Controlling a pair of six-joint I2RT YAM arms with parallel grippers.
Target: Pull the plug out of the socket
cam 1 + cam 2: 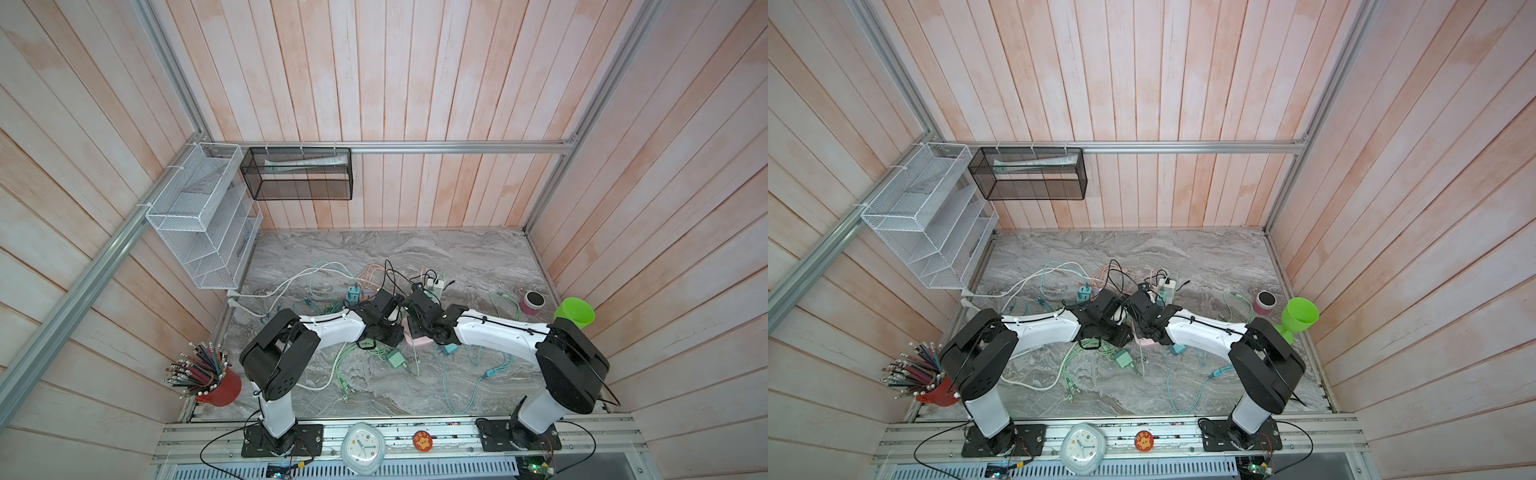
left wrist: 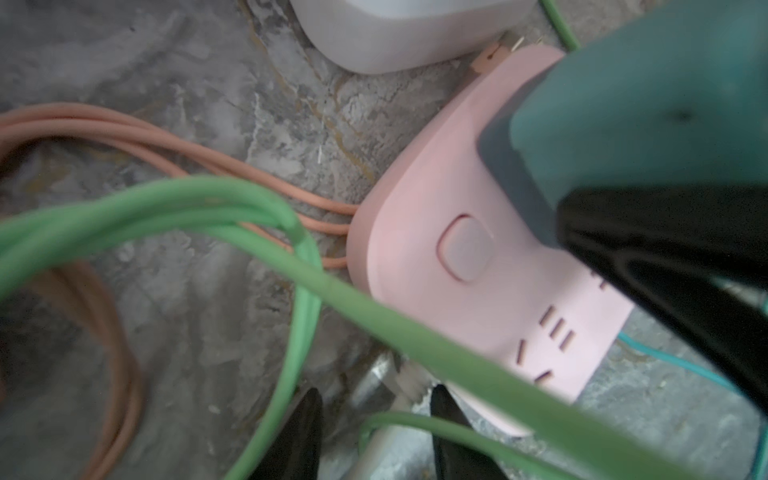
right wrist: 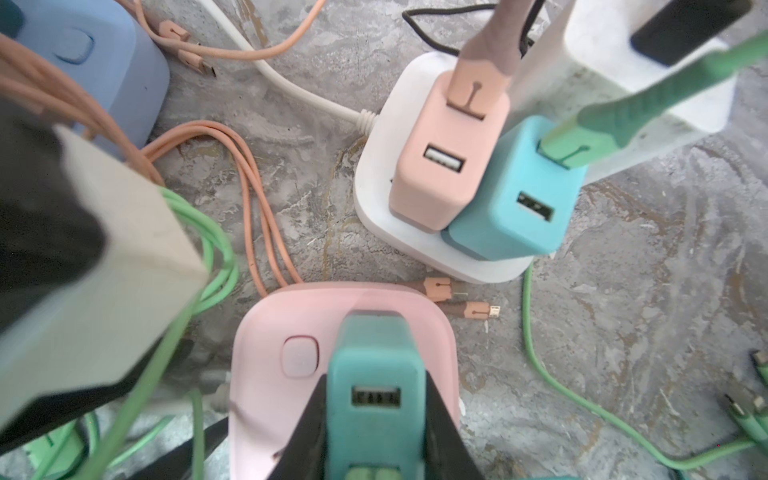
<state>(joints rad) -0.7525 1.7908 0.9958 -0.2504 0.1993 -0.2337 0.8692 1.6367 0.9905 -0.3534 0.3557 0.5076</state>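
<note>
Teal plug (image 3: pixel 374 374) upright on pink socket (image 3: pixel 266 328), USB port up

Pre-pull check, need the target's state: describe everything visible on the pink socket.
The pink socket is a rounded, matte plastic-looking block lying flat on the marble table. Its top carries a rounded square button and, in the left wrist view, empty pin slots. A teal plug stands upright on its top, clamped by the right gripper. Orange cables run up to one side edge.
</note>
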